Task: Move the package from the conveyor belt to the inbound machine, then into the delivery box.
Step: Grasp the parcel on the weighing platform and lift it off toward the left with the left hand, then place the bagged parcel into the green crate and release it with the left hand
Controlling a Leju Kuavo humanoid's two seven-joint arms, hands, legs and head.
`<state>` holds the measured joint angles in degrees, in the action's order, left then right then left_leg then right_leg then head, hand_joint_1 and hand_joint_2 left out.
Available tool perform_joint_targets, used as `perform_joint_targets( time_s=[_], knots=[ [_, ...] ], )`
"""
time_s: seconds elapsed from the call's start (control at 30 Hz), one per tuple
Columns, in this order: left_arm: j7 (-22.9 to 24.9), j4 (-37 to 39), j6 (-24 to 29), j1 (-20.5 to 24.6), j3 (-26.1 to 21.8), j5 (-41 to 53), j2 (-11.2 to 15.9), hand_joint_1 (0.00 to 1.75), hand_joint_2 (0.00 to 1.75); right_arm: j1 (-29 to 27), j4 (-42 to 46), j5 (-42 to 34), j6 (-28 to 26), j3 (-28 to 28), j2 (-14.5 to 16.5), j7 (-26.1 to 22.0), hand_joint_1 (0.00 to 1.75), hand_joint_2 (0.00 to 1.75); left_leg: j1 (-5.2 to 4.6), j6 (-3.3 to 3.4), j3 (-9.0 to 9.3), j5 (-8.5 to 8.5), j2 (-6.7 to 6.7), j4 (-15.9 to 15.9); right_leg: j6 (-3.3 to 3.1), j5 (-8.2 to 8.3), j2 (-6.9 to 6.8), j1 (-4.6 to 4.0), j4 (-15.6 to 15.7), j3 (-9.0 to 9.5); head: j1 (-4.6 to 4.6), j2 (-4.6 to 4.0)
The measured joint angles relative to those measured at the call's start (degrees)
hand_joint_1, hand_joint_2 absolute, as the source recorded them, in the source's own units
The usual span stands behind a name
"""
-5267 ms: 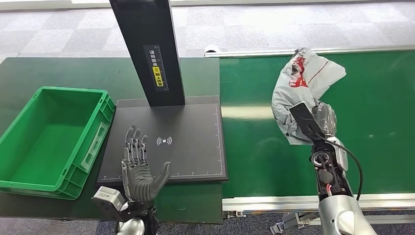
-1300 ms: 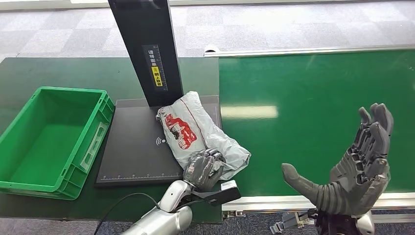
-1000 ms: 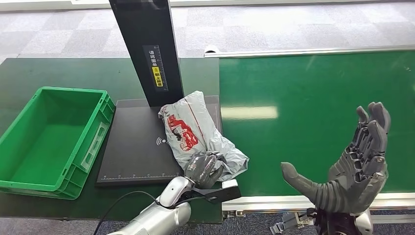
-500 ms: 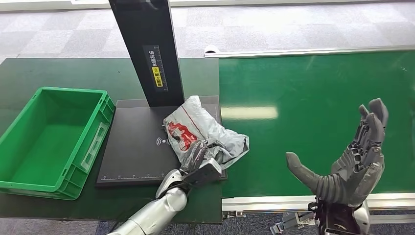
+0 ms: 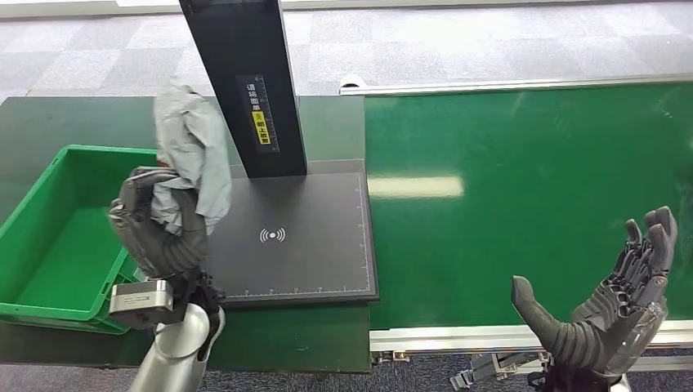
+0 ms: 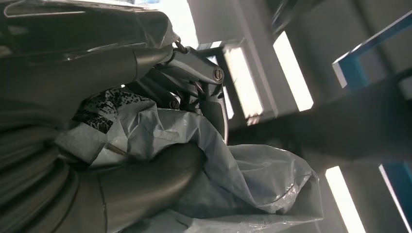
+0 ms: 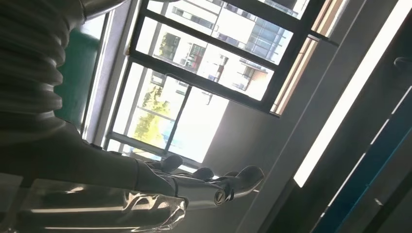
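Shown lifted clear of the inbound machine [image 5: 286,237], the package [image 5: 190,147] — a grey plastic mailer bag — is gripped by the left hand [image 5: 157,224] and hangs above the far right corner of the delivery box [image 5: 49,245], partly over the box's rim and partly over the machine's black platform. From the left wrist the thumb and fingers [image 6: 194,80] are seen closed around crumpled film, with a loose fold of the bag billowing free beyond them. The upper end of the bag stands above the hand, clear of the dark scanner column [image 5: 245,82].

Handling, as judged from these views: the bag creases and sags wherever it is unsupported, so it appears soft, light and without a stiff form; its glossy film is probably slippery. The grip falls on a bunched part near the lower end — a sound choice, since gathered film gives the fingers something to bite on, whereas a flat face would likely slide. On release the loose end may catch the box wall or drape over the rim.

The right hand [image 5: 609,314] is held palm-up over the near edge of the conveyor belt [image 5: 523,163], fingers spread and holding nothing.
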<state>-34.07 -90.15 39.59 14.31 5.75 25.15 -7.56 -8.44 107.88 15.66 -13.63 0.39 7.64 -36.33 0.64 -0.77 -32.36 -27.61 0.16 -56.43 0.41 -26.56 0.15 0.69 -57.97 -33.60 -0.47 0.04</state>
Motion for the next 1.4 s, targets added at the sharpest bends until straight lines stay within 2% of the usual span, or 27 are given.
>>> perform_joint_targets(
  time_s=[0.1, 0.2, 0.27, 0.47, 0.67, 0.7, 0.8, 0.83, 1.1, 1.23, 1.4],
  knots=[
    [-0.09, -1.26, 0.2, 1.59, -9.35, 6.69, 0.68, 1.75, 1.75, -0.67, -0.21, -0.65, 1.12, -0.92, 0.82, 0.76, 0.0, 1.75, 0.0, 0.01, 0.03, 0.02, -0.01, 0.0, -0.01, 0.01, -0.01, 0.0, 0.0, 0.02, 0.01, 0.0],
    [4.07, 1.55, 0.2, 5.19, -17.6, 12.43, 2.52, 1.75, 1.75, -1.11, -0.53, -0.57, 1.42, -1.09, 1.52, 1.48, 0.0, 1.75, 0.0, -0.02, 0.1, 0.06, 0.0, 0.0, -0.03, 0.02, -0.01, 0.0, 0.0, 0.04, 0.01, 0.01],
    [6.78, 4.8, 0.2, 7.32, -21.11, 14.23, 4.16, 1.75, 1.75, -1.34, -0.6, -0.5, 1.44, -1.15, 1.8, 1.85, 0.0, 1.75, 0.0, -0.03, 0.12, 0.08, 0.0, 0.0, -0.05, 0.04, 0.0, -0.01, -0.01, 0.05, 0.01, 0.01],
    [13.26, 17.27, 0.19, 13.89, -25.16, 25.41, 8.11, 1.75, 1.75, -1.66, -1.08, -0.68, 1.91, -1.27, 2.0, 2.68, 0.0, 1.75, 0.0, -0.04, 0.06, 0.09, -0.04, 0.0, -0.05, 0.05, -0.03, -0.01, -0.02, 0.04, 0.02, 0.01],
    [16.31, 27.18, 0.19, 18.18, -25.91, 29.83, 10.29, 1.72, 1.75, -1.74, -1.62, -0.73, 1.98, -1.18, 1.98, 2.74, 0.0, 1.75, 0.0, -0.04, 0.02, 0.09, -0.05, -0.01, -0.05, 0.05, -0.02, -0.01, -0.02, -0.03, 0.02, 0.01],
    [17.43, 29.2, 0.19, 19.06, -25.92, 31.27, 10.67, 1.55, 1.75, -1.74, -1.71, -0.75, 1.98, -1.08, 1.96, 2.79, 0.0, 1.75, 0.0, -0.04, 0.02, 0.09, -0.05, -0.01, -0.05, 0.05, -0.02, -0.01, -0.02, -0.04, 0.02, 0.01],
    [20.48, 36.06, 0.19, 22.15, -25.8, 35.5, 11.74, 0.26, 1.75, -1.73, -1.99, -1.01, 1.89, -0.81, 1.86, 3.32, 0.0, 1.75, 0.0, -0.05, 0.01, 0.09, -0.05, -0.01, -0.06, 0.05, -0.02, -0.01, -0.02, -0.06, 0.02, 0.01],
    [21.12, 38.43, 0.19, 23.28, -25.68, 36.22, 12.04, 0.0, 1.75, -1.73, -2.06, -1.19, 1.79, -0.76, 1.77, 3.54, 0.0, 1.75, 0.0, -0.05, 0.01, 0.09, -0.05, -0.01, -0.06, 0.05, -0.02, -0.01, -0.02, -0.06, 0.02, 0.01],
    [25.36, 52.87, 0.19, 29.78, -23.35, 37.79, 14.43, 0.0, 1.75, -1.82, -2.46, -2.42, 1.12, -0.51, 0.56, 4.42, 0.0, 1.75, 0.0, -0.05, -0.01, 0.09, -0.04, -0.01, -0.05, 0.06, -0.01, -0.01, -0.04, -0.06, 0.02, 0.01],
    [28.71, 57.11, 0.19, 31.64, -23.21, 37.68, 15.56, 0.0, 1.75, -1.83, -2.8, -2.52, 0.72, -0.35, 0.24, 4.58, 0.0, 1.75, 0.0, -0.05, -0.03, 0.09, -0.03, -0.01, -0.06, 0.05, -0.01, -0.01, -0.04, -0.09, 0.01, 0.01],
    [29.43, 59.87, 0.19, 32.67, -23.79, 37.06, 16.73, 0.0, 1.75, -1.83, -3.22, -2.52, 0.11, -0.29, -0.04, 4.95, 0.0, 1.75, 0.01, -0.05, -0.03, 0.09, -0.03, -0.01, -0.06, 0.05, -0.01, -0.02, -0.04, -0.09, 0.02, 0.01]
  ],
)
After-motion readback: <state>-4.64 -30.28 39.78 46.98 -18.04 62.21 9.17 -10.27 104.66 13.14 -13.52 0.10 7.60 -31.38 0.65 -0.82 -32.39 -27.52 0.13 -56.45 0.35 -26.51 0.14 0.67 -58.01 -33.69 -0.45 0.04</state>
